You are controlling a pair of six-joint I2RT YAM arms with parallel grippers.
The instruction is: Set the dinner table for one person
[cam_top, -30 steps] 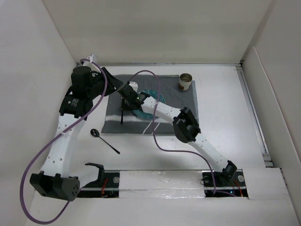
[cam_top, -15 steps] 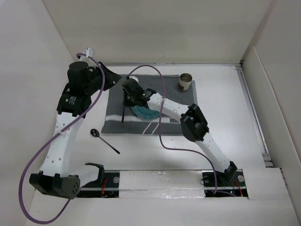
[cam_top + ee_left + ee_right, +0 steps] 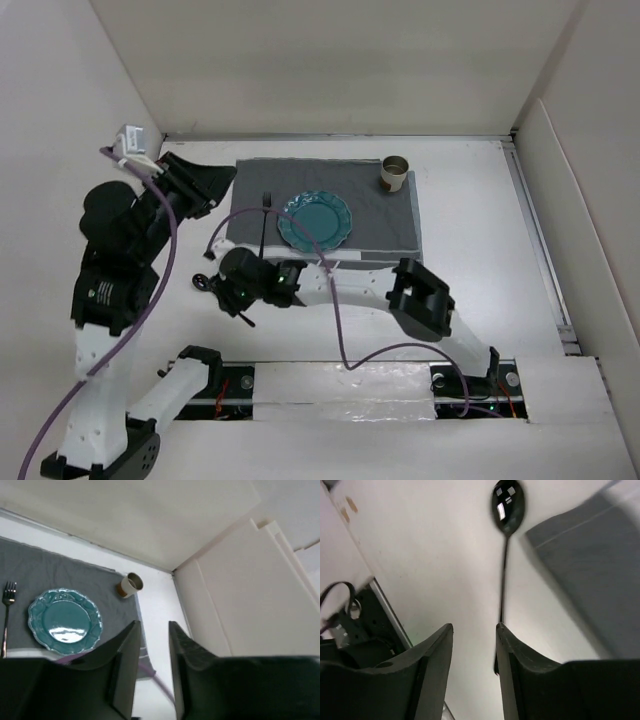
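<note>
1. Top external view: nearest the camera, the two arm bases are bolted at the near edge of the dinner table point(image 3: 480, 250), the broad white tabletop on which everything else lies.
2. Just beyond the bases, the right arm stretches across to the left side. The right gripper point(image 3: 473, 627) hangs low over bare white surface, in front of the cloth's near left corner.
3. Its fingers are spread apart and pinch nothing. In the right wrist view a black spoon point(image 3: 507, 510) lies flat on the table, its handle end in line with the gap between the fingers and its bowl pointing away from them. Whether a finger touches the handle cannot be told.
4. Farther out, a dark grey cloth point(image 3: 385, 225) with a white stripe near its front edge lies flat on the table.
5. A teal plate point(image 3: 315, 220) with a scalloped rim sits on the cloth, somewhat left of its middle. A black fork point(image 3: 8, 590) lies on the cloth just beside the plate's left side, tines toward the far wall.
6. A small brown cup point(image 3: 395, 172) stands upright at the cloth's far right corner, well apart from the plate.
7. On the left, the left arm is raised high, and the left gripper point(image 3: 154, 624) is up in the air by the cloth's far left corner. Its fingers stand a narrow gap apart with nothing between them.
8. Plain white walls close off the table's far and side edges.
</note>
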